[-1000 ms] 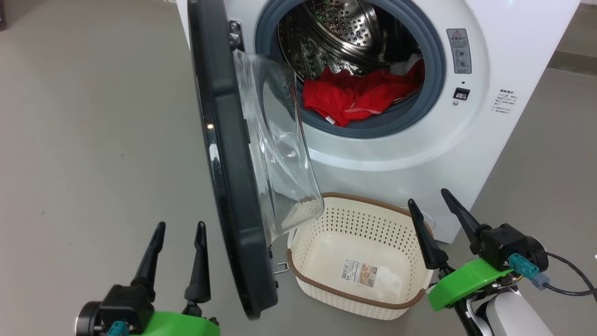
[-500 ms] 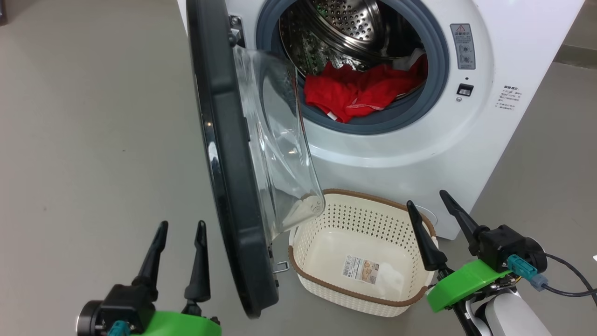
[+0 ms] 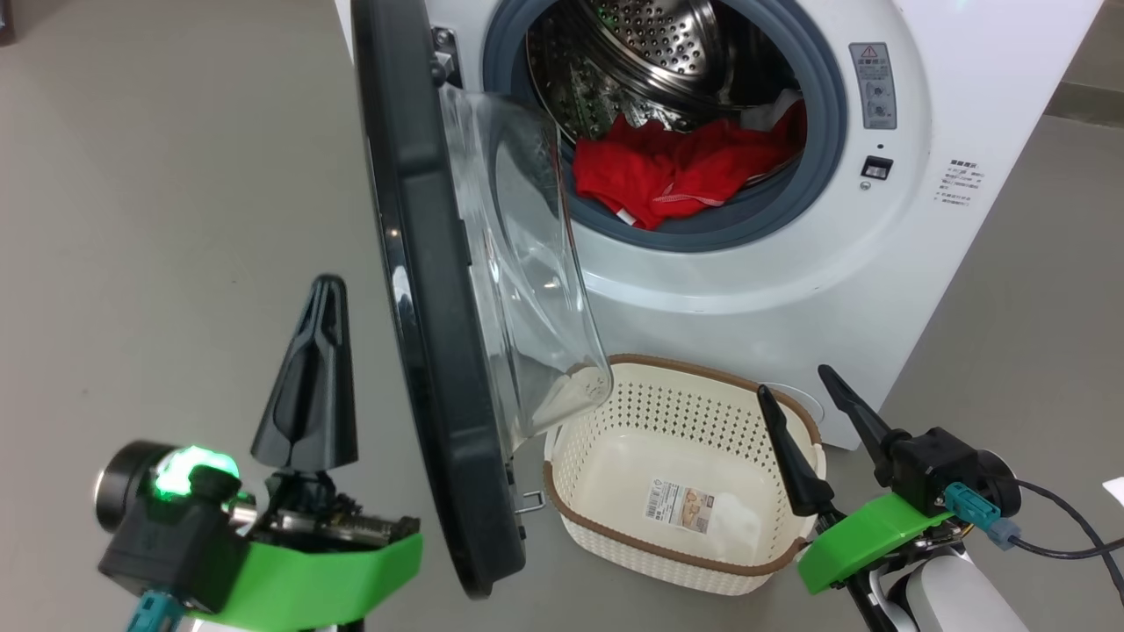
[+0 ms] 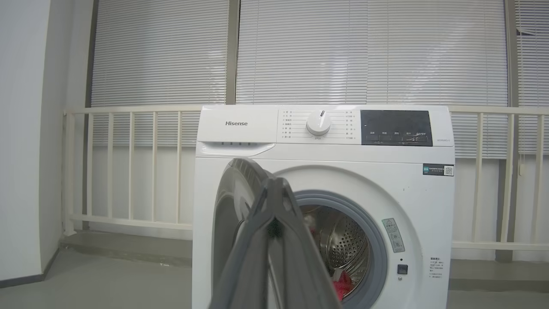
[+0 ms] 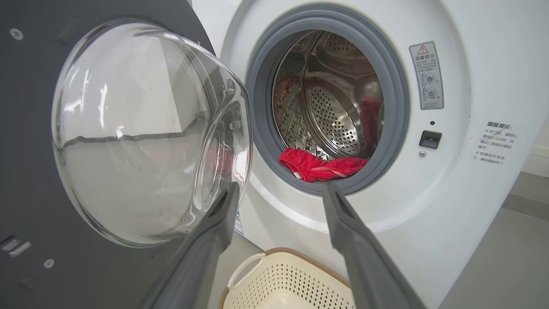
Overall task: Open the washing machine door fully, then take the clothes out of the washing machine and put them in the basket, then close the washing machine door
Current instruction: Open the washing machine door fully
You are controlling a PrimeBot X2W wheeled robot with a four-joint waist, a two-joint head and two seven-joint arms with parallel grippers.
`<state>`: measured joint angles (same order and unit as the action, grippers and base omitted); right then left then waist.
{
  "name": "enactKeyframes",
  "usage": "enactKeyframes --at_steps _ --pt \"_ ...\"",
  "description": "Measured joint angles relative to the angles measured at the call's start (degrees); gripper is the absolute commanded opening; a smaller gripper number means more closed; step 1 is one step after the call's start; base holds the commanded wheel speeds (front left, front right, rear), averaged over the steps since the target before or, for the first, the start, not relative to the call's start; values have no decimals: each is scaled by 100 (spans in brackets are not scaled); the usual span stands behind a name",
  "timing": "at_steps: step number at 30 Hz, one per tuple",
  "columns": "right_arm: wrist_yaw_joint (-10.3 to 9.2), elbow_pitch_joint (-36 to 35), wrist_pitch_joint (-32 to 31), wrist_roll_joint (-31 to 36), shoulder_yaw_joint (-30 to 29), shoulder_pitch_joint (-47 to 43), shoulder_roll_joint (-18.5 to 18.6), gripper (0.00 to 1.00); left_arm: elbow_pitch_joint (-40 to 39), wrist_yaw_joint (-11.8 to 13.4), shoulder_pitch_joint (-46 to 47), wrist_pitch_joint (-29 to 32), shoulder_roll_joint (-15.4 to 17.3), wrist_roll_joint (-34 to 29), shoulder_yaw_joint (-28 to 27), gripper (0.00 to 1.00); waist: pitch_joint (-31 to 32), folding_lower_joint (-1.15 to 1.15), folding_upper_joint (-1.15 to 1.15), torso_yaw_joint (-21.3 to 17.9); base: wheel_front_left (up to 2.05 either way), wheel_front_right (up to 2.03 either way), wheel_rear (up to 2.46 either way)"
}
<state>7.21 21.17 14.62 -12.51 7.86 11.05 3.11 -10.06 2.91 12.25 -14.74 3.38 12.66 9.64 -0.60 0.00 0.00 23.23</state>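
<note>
The washing machine (image 3: 790, 290) stands ahead with its door (image 3: 421, 290) swung out edge-on toward me, the glass bowl (image 5: 141, 128) facing the drum. Red clothes (image 3: 676, 171) lie in the drum's mouth, with a white garment (image 3: 773, 110) behind them. The basket (image 3: 667, 373) sits on the floor under the opening and holds no clothes. My left gripper (image 3: 327, 285) is tilted upward left of the door's black rim; its fingers meet at the tip (image 4: 274, 182), shut on nothing. My right gripper (image 3: 794, 381) hovers open at the basket's right end, pointing at the opening (image 5: 281, 186).
Grey floor (image 3: 176, 219) stretches to the left of the door. Behind the machine are a cream railing (image 4: 128, 163) and window blinds (image 4: 364, 51). A black cable (image 3: 1071, 527) trails from my right wrist.
My left gripper has risen, tipped further upward and gone from open to shut. The right gripper has edged slightly left. The door, clothes and basket have not moved.
</note>
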Motion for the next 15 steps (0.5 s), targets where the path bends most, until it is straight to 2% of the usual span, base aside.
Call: enactKeyframes --at_steps 7,15 --pt "0 9 0 -9 76 25 -1 100 -221 -286 148 10 -37 -111 555 0 5 0 0 -87 0 0 0" --pt "0 23 0 0 146 106 0 100 -70 -396 175 542 -56 137 1176 0 -51 0 0 -173 0 0 0"
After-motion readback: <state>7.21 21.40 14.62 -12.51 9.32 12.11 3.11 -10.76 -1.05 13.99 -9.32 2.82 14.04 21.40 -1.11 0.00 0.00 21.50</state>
